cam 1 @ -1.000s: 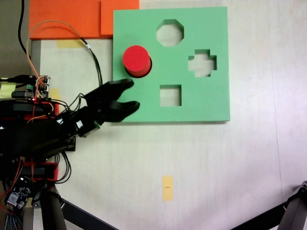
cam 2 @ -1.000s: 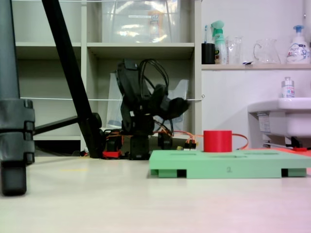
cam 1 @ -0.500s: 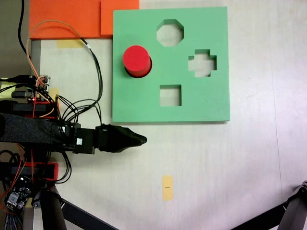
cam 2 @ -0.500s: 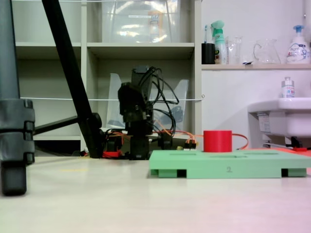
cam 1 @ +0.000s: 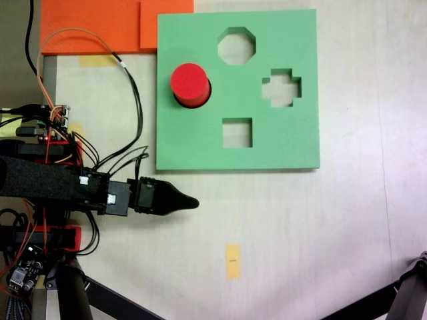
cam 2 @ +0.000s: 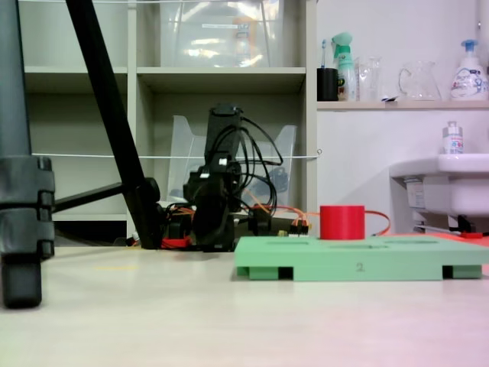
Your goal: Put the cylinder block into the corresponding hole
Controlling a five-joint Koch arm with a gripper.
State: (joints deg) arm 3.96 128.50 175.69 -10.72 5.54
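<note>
The red cylinder block (cam 1: 190, 83) stands upright in the left part of the green foam board (cam 1: 280, 143), set into a cutout whose outline it covers; a dark rim shows under it. Seen from the low fixed view, the cylinder block (cam 2: 341, 222) rises above the board (cam 2: 344, 264). My black gripper (cam 1: 193, 202) lies low over the bare table, below the board's lower left corner and apart from it, pointing right. A single pointed tip shows, so its jaws cannot be made out. The gripper (cam 2: 208, 229) is a dark mass left of the board.
The board also has an octagonal cutout (cam 1: 237, 45), a cross-shaped cutout (cam 1: 281, 88) and a square cutout (cam 1: 237, 133). Orange foam sheets (cam 1: 93, 27) lie at the top left. Cables (cam 1: 130, 87) loop beside the board. A yellow tape strip (cam 1: 232, 261) marks the table. A tripod leg (cam 2: 23, 153) stands close.
The arm has drawn away from the red cylinder and swung down off the board, its wrist turned so the two spread fingers became one tip. In the last half second it pulled back slightly and sank.
</note>
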